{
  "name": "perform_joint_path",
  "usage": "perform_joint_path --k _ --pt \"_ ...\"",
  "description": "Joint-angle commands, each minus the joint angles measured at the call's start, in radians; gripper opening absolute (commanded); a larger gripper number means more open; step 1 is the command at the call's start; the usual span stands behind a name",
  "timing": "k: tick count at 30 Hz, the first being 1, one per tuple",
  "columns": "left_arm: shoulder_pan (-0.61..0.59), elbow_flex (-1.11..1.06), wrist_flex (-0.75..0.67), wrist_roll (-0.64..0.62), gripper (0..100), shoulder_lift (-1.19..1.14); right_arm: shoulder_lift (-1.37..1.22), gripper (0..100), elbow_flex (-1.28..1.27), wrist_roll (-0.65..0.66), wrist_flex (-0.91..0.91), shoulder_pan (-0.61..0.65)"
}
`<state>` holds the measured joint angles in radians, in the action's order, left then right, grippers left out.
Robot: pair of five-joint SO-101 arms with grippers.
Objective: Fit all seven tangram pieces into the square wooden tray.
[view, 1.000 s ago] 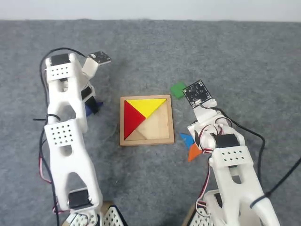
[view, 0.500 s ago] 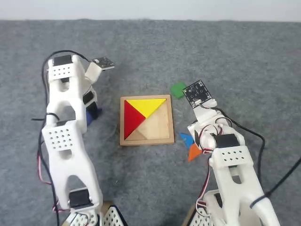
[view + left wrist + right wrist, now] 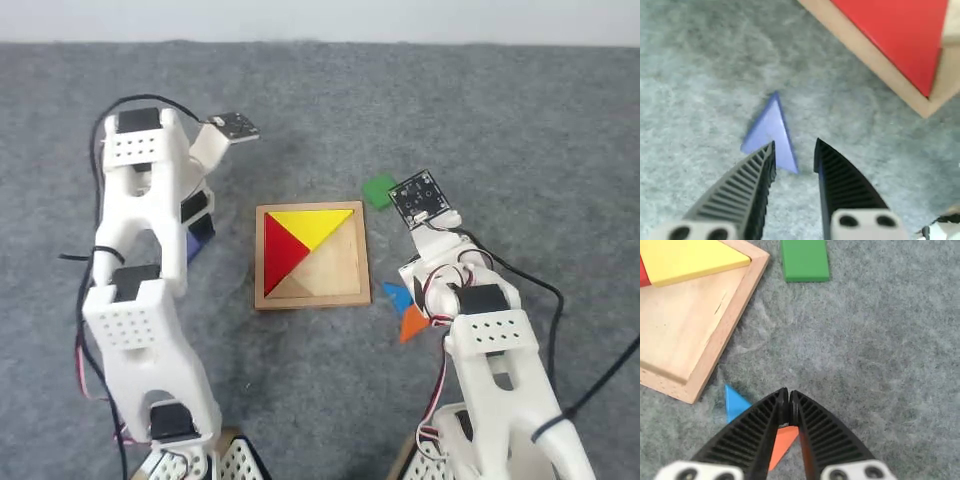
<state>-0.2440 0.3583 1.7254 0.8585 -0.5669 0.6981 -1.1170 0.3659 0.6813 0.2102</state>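
The square wooden tray (image 3: 352, 290) lies at mid-table with a red triangle (image 3: 280, 250) and a yellow triangle (image 3: 312, 226) in it; the rest of its floor is bare wood. My left gripper (image 3: 795, 145) is open low over the carpet left of the tray (image 3: 875, 65), straddling the end of a violet-blue triangle (image 3: 771, 130). Its left finger (image 3: 762, 162) is above the piece. My right gripper (image 3: 788, 392) is shut, empty, just above a light blue triangle (image 3: 735, 402) and an orange piece (image 3: 782, 440) right of the tray. A green piece (image 3: 805, 260) lies beyond them.
Grey carpet covers the whole table. The green piece (image 3: 378, 190) sits off the tray's far right corner. The left arm (image 3: 140, 250) stands along the table's left side, the right arm (image 3: 490, 340) at the near right. Open carpet lies beyond the tray.
The left arm's upper part and wrist camera have swung right, toward the tray, with its gripper staying by the violet-blue triangle. The right arm has not moved.
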Motion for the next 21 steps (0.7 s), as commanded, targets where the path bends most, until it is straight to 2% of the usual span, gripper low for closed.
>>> perform_joint_path --k 1,5,7,14,21 --pt "-0.025 0.001 -0.046 -0.002 16 0.072 0.05 1.7 0.015 0.011 -0.018 -0.013" --pt "-0.078 -0.005 -0.061 0.021 25 0.034 0.05 1.7 0.015 0.011 -0.018 -0.013" --pt "-0.095 -0.008 -0.086 0.066 25 -0.015 0.05 1.7 0.015 0.011 -0.018 -0.013" --pt "-0.104 -0.002 -0.222 0.068 25 -0.17 0.05 1.7 0.015 0.011 -0.016 -0.013" --pt "-0.107 0.027 -0.17 0.066 25 -0.193 0.05 1.7 0.014 0.011 -0.018 -0.013"
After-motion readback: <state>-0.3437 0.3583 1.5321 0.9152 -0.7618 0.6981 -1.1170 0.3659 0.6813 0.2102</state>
